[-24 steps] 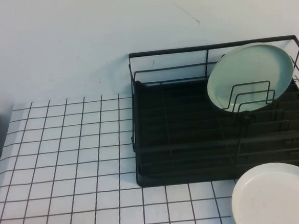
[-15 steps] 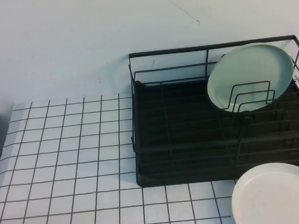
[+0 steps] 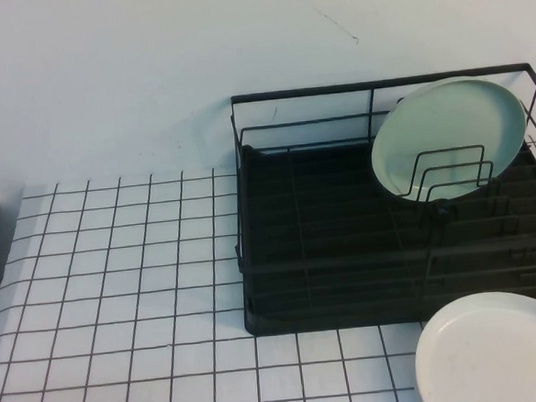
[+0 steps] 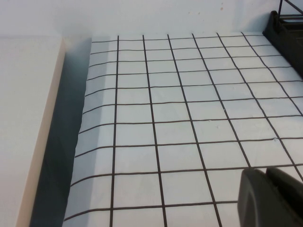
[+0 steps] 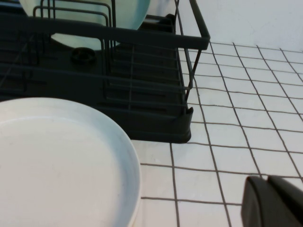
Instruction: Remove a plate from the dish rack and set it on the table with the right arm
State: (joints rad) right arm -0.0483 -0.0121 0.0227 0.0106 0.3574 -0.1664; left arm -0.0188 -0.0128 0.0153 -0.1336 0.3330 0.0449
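The pale mint-green plate (image 3: 433, 125) stands upright between the wire dividers at the back right of the black dish rack (image 3: 325, 225). It also shows in the right wrist view (image 5: 130, 12), behind the rack's rim (image 5: 156, 40). Neither arm shows in the high view. My right gripper (image 5: 267, 178) is shut and empty, low over the gridded table (image 5: 236, 123), beside the rack's near corner. My left gripper (image 4: 265, 171) is shut and empty over the table (image 4: 189, 104), far to the left of the rack.
A white plate (image 3: 499, 350) lies flat on the table in front of the rack's right end, close to my right gripper (image 5: 57, 165). A cream block (image 4: 23, 132) sits beyond the table's left edge. A pale wall rises behind the rack.
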